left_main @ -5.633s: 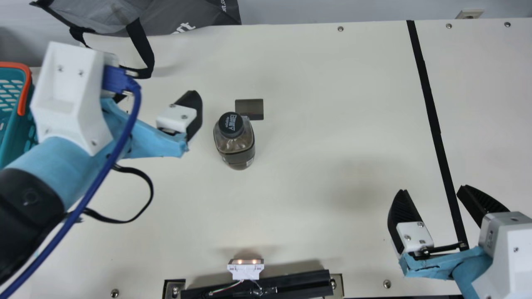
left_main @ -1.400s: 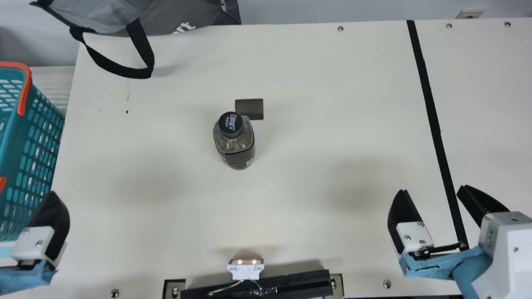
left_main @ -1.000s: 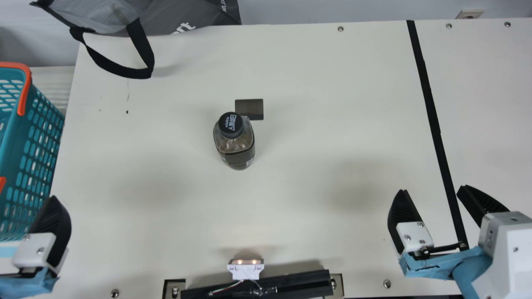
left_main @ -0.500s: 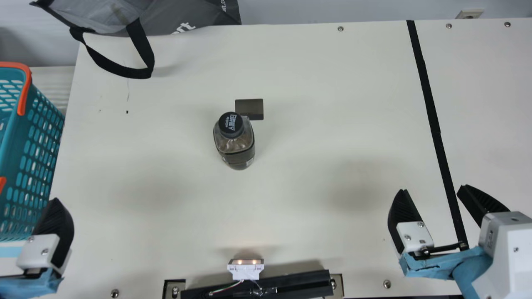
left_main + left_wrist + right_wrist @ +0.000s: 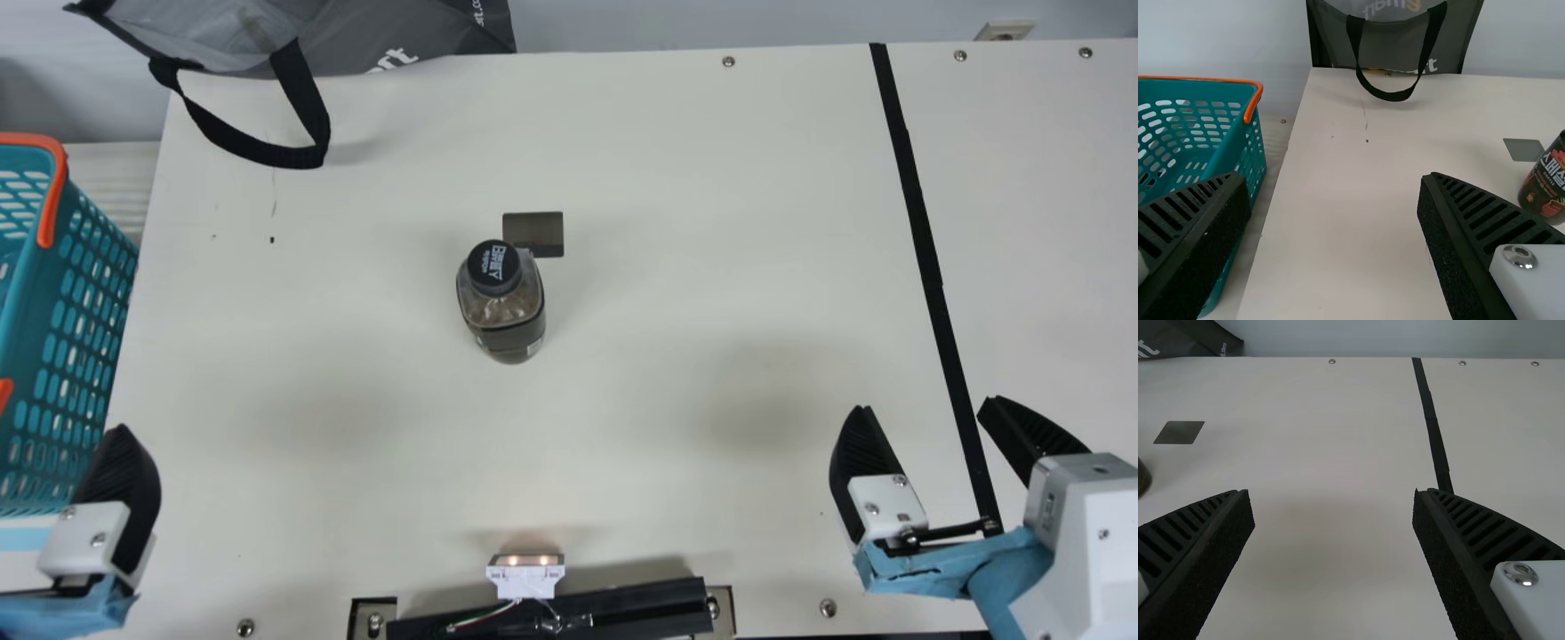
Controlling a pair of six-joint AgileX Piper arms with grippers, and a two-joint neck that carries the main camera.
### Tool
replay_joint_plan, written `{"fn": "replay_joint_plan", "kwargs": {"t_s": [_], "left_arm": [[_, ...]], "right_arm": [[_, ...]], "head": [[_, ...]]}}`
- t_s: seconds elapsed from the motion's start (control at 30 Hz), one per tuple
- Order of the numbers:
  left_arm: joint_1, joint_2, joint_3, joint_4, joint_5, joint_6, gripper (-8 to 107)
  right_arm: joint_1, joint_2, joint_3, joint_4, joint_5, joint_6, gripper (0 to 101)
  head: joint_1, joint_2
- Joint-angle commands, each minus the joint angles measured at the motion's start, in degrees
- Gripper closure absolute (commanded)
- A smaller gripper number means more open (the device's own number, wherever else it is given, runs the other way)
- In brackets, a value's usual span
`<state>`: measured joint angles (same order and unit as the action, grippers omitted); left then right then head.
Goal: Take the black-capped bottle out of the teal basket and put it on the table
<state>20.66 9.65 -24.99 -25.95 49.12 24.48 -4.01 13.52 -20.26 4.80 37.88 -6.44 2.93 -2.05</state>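
I have bottle [image 5: 505,313] on table [image 5: 676,222], basket [image 5: 43,307] off to my left, patch [image 5: 538,228] just behind bottle, bag [image 5: 400,31] farther back.

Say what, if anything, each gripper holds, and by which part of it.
Neither holds anything: the left gripper and right gripper both stand open with nothing between their fingers.

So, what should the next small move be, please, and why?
I would perhaps draw the open, empty left gripper slightly back from the teal plastic basket, whose side it overlaps in the main view. The transparent, black-capped bottle already stands upright on the cream table, outside the basket, so nothing seems left to carry.
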Motion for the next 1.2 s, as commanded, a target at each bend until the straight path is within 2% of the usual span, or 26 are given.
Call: {"fn": "replay_joint_plan", "kwargs": {"t_s": [0.0,1.17], "left_arm": [[0.0,0.0,0.0,-0.1,0.0,0.1,-8],[-5.1,-0.7,0.5,0.5,0.8,1.4,-8]], "right_arm": [[0.0,0.0,0.0,0.0,0.0,0.0,10],[0.0,0.0,0.0,-0.1,0.1,0.0,10]], "head": [[-0.2,0.5],[-0.2,0.5]]}}
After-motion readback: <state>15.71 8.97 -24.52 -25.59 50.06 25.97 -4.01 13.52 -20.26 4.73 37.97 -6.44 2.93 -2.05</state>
